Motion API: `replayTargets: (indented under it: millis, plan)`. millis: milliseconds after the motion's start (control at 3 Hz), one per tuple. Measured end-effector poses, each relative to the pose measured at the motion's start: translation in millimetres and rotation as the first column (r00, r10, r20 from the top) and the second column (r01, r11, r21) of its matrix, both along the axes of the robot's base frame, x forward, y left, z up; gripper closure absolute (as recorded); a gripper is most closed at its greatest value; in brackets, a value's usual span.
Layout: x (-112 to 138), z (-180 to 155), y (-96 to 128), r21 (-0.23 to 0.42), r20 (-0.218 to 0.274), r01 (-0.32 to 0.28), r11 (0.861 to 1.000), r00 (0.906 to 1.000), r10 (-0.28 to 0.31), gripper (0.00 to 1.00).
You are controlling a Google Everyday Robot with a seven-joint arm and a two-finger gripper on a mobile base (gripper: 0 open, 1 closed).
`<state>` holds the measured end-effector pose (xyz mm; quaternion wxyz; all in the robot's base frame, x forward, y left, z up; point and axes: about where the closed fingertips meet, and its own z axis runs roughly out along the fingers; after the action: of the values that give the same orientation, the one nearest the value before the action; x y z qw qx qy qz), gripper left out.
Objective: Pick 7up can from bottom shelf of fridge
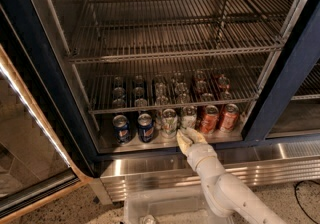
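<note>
The fridge (286, 83) has a dark blue frame, grey wire racks (175, 53) and a ribbed, silvery steel base (270, 162); its bottom shelf (160, 144) is shiny steel. Along that shelf's front stand two blue cans (121, 128), the pale white-and-green 7up can (169, 122) with a twin beside it, and two orange-red cans (209, 119), all silver-topped. The cream-white hand (184, 136) sits at the shelf's front edge, just before the pale cans.

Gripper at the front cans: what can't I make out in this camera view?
- Gripper, at the front edge of the bottom shelf: contact with the pale cans, hidden by its own wrist.
- Pale cans' labels: blurred.
- Rear cans: brands hidden behind the front row and wire rack.
</note>
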<state>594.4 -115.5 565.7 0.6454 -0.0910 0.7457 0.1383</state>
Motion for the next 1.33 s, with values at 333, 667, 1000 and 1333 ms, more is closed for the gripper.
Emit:
replayTargets:
  millis: [333,667,1000,1333]
  plan:
    - [3.8,-1.6,-1.4,-0.022,0.012,0.014,1.0,0.9998,-0.014,0.6]
    - [6.3,-2.6,-3.8,-0.043,0.023,0.032,0.999,0.9993,-0.031,0.59]
    - [8.1,-3.0,-7.7,-0.066,0.033,0.055,0.996,0.998,-0.053,0.6]
    - [8.5,-1.5,-12.7,-0.07,0.043,0.079,0.994,0.9962,-0.076,0.59]
